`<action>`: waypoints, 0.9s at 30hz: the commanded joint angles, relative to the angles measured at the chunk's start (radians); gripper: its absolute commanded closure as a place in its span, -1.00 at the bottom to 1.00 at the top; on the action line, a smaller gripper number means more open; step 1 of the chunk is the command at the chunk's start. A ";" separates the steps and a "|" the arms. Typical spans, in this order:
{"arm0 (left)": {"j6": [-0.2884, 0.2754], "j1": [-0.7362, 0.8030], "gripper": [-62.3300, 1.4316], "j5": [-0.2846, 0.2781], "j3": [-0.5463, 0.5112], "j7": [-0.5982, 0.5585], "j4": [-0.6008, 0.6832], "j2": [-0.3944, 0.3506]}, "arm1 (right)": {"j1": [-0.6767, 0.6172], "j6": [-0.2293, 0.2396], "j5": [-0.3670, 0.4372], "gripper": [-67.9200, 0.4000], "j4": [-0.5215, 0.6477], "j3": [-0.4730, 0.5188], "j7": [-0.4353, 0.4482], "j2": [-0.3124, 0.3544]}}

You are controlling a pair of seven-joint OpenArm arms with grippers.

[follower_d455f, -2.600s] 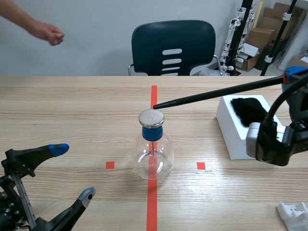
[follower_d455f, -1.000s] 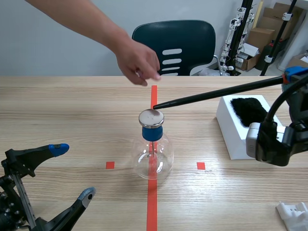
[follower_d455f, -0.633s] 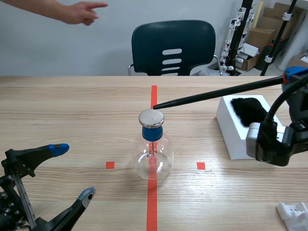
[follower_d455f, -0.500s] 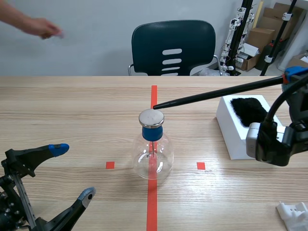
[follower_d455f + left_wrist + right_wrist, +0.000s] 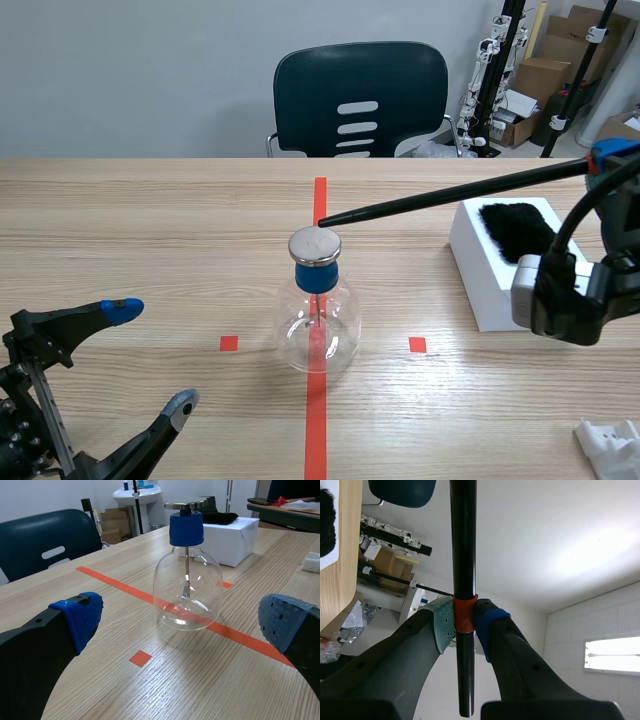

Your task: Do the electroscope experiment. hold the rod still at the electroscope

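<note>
Person's hand gone from view; rod [image 5: 450, 197] unmoved, tip just above electroscope [image 5: 316, 310] cap [image 5: 315, 245]. Grip: right gripper [image 5: 464, 622] clamped on rod; left gripper [image 5: 150, 358] spread wide, low, apart from electroscope. Hold looks undisturbed.

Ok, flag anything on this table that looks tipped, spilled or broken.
Nothing stands out. The electroscope stands upright on the tape line, glass whole; the rod is straight, clamped in the right gripper, its tip close to the metal cap. The fur lies on the white box.
</note>
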 commanded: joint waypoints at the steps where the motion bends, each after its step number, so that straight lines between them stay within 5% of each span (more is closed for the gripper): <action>1: -0.001 -0.003 -1.00 -0.007 -0.001 -0.020 0.011 0.004 | 0.012 -0.014 -0.002 0.98 0.009 0.001 -0.011 0.011; 19: -0.001 -0.003 -1.00 -0.007 -0.001 -0.020 0.011 0.004 | 0.002 -0.018 0.010 0.98 0.010 0.006 -0.010 0.011; 27: -0.001 -0.003 -1.00 -0.007 -0.001 -0.020 0.011 0.004 | -0.103 -0.026 0.065 0.98 0.079 0.109 0.051 -0.046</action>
